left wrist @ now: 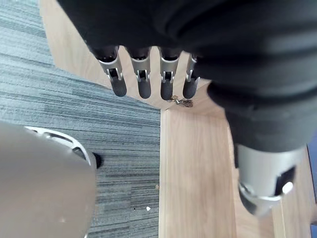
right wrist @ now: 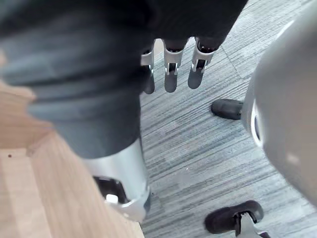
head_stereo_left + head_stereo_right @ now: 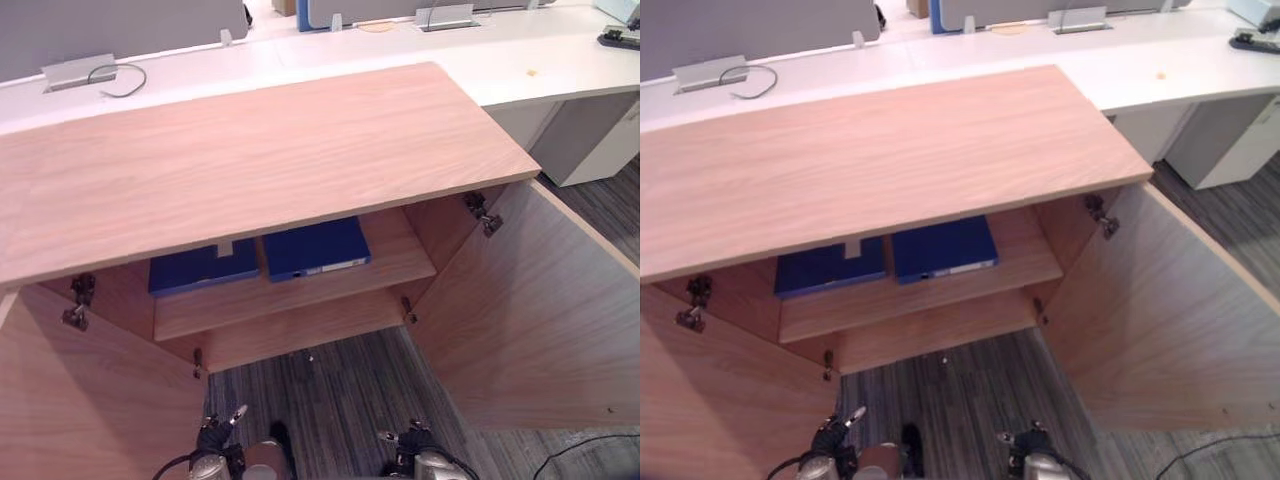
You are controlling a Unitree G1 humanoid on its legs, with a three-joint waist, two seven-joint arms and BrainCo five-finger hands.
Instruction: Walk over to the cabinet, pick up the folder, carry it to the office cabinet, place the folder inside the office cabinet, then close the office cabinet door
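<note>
Two blue folders lie flat on the shelf (image 3: 300, 298) inside the office cabinet (image 3: 250, 160): the left folder (image 3: 203, 268) and the right folder (image 3: 315, 248), side by side with a narrow gap between them. The right folder carries a pale label strip along its front edge. The rear part of both folders is hidden under the cabinet top.

Both doors stand open. The left door (image 3: 90, 400) swings out toward the robot's left, and the right door (image 3: 530, 310) toward its right. Metal hinges (image 3: 483, 213) show at the upper inner corners.

The cabinet stands on grey striped carpet (image 3: 340, 400). A white desk (image 3: 540, 60) runs behind it, with a silver cable flap (image 3: 78, 72) and a grey partition (image 3: 100, 30) beyond.

The open floor between the two doors forms the access lane to the shelf.

The left hand (image 3: 215, 436) hangs low at the near edge of the scene. Its fingers (image 1: 142, 82) are straight and released, holding nothing, above the carpet and the inner face of the left door. The right hand (image 3: 412, 442) hangs likewise. Its fingers (image 2: 169, 74) are straight and empty, above the carpet beside the right door.
</note>
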